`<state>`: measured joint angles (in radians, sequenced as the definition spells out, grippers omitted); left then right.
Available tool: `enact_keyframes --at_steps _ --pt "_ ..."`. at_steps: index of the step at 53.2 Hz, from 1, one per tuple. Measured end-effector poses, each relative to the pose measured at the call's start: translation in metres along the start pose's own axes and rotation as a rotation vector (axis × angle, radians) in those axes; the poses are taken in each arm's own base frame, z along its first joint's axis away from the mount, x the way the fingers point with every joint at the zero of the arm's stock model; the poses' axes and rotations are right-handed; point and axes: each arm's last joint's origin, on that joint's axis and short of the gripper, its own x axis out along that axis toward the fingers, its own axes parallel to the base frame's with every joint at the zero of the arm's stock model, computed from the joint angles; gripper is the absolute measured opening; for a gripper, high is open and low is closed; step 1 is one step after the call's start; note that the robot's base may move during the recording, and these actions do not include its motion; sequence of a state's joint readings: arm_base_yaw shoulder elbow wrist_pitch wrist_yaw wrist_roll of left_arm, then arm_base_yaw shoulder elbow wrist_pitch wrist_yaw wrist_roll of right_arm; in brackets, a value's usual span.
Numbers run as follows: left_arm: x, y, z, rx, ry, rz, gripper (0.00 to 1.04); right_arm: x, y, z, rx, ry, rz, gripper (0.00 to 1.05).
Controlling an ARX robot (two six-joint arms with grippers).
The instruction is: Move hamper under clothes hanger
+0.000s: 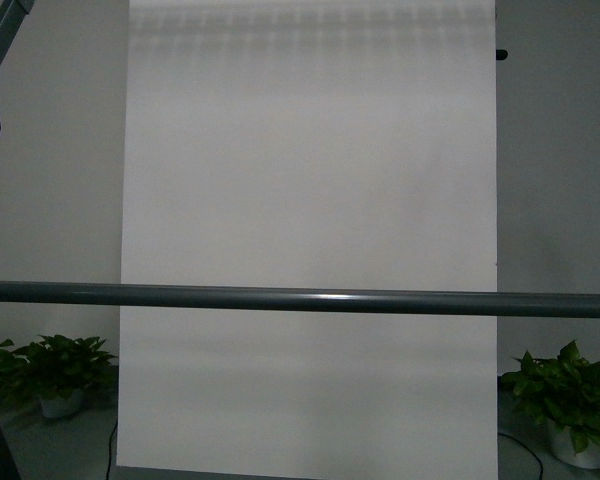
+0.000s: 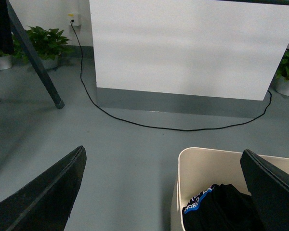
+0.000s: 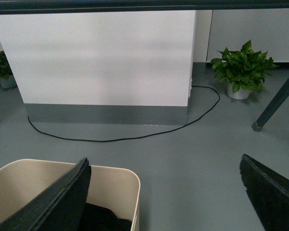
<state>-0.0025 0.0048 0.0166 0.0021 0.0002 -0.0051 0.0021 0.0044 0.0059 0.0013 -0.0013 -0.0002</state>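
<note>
The cream hamper [image 2: 197, 168] stands on the grey floor [image 2: 120, 154], holding dark clothing [image 2: 221, 207], before the white panel [image 2: 192, 43]. Clothes hanger bar [image 1: 300, 299] crosses the front view. Left gripper [image 2: 164, 192] and right gripper [image 3: 166, 197] fingers are spread apart, holding nothing.

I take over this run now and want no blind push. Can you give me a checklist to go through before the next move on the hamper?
1. Left gripper open: ok, fingers wide apart, one over the hamper.
2. Right gripper open: ok, one finger over the hamper's rim.
3. Hamper gripped: not ok, neither gripper is shut on it.
4. Load settled: ok, dark clothes lie inside, below the rim.
5. Floor ahead: not ok, a black cable lies across it before the white panel.
6. Hamper under the clothes hanger: cannot tell; the front view shows its bar, not the hamper.
</note>
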Motion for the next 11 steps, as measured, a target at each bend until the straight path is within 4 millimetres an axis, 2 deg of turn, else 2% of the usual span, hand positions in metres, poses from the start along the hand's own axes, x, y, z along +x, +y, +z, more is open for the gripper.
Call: enact_keyframes --at_steps 3,11 --pt "0.0000 0.0000 0.0000 0.000 0.000 0.000 0.98 0.0000 0.0000 0.0000 0.001 0.000 0.000 0.99" --pt "0.0000 0.0000 0.0000 0.000 0.000 0.000 0.98 0.0000 0.0000 0.0000 0.000 0.000 0.000 0.97"
